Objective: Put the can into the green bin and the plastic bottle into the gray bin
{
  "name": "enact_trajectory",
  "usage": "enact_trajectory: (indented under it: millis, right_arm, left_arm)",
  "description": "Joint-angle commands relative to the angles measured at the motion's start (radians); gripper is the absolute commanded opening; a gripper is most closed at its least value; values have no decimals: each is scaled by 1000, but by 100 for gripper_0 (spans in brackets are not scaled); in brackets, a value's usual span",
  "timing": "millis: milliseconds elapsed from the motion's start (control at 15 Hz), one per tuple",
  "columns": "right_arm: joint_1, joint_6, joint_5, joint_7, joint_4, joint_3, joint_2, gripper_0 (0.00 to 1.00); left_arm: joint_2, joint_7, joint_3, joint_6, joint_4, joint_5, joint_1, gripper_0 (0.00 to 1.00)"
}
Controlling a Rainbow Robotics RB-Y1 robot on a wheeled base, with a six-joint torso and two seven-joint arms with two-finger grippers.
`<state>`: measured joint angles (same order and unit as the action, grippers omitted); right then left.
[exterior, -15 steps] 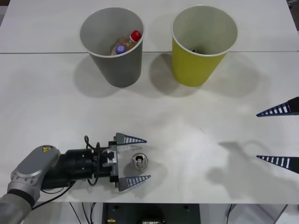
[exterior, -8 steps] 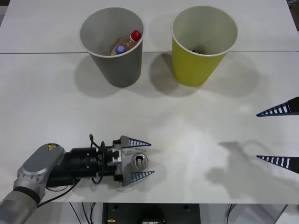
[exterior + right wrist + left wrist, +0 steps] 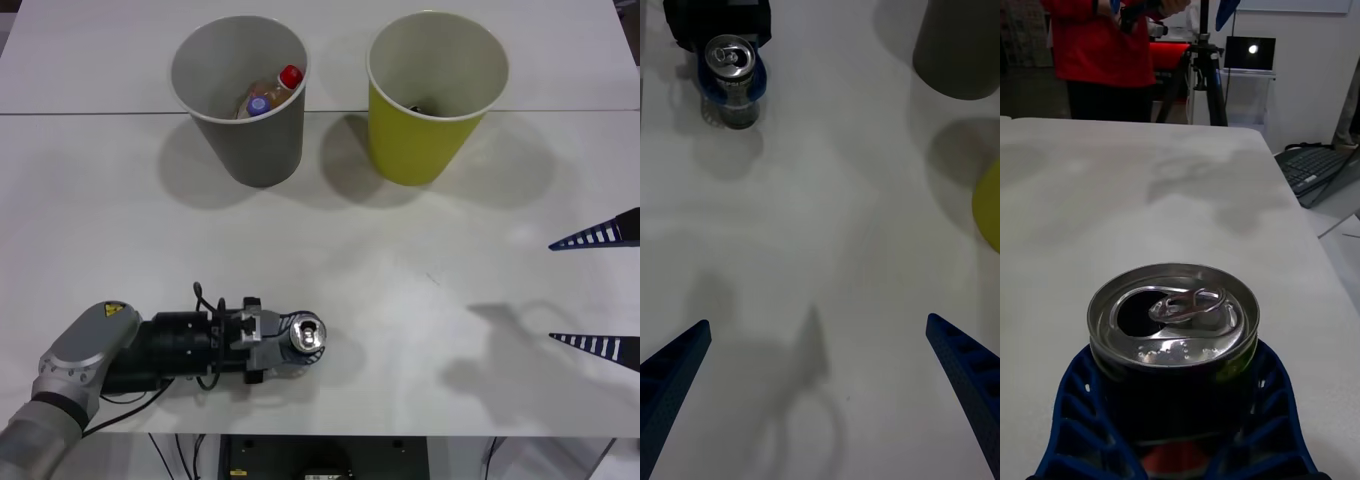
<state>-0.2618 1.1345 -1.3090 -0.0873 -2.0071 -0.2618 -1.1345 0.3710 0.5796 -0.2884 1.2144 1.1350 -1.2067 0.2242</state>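
Looking down from the front view, the left gripper (image 3: 298,345) lies low over the near left part of the white table (image 3: 120,220), its blue ribbed fingers clamped on the small dark-blue drink can with silver top (image 3: 307,336), which stands upright. The large gray tapered bin (image 3: 240,95) stands at the far left with a red-capped plastic bottle (image 3: 276,88) and a purple-capped bottle (image 3: 256,105) inside. The large yellow-green tapered bin (image 3: 433,90) stands to its right, apart from it. The right gripper (image 3: 594,292) hangs at the right edge, fingers spread wide, holding nothing.

From the right wrist view, the can (image 3: 731,81) sits upright between the left gripper's blue fingers (image 3: 752,81), well apart from the right gripper (image 3: 816,390), whose two fingers stand wide apart. The gray bin's wall (image 3: 959,49) and an edge of the yellow-green bin (image 3: 989,202) show beyond.

From the left wrist view, the can (image 3: 1174,337) is held on both sides by the ribbed fingers (image 3: 1082,405), pull tab up, on the table (image 3: 1112,187).
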Motion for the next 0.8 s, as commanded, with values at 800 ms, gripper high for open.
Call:
enact_trajectory:
  millis: [800]
  right_arm:
    - [0,0,0,0,0,0,0,100]
  left_arm:
    - [166,-808,60,-4,519,-456,32,0]
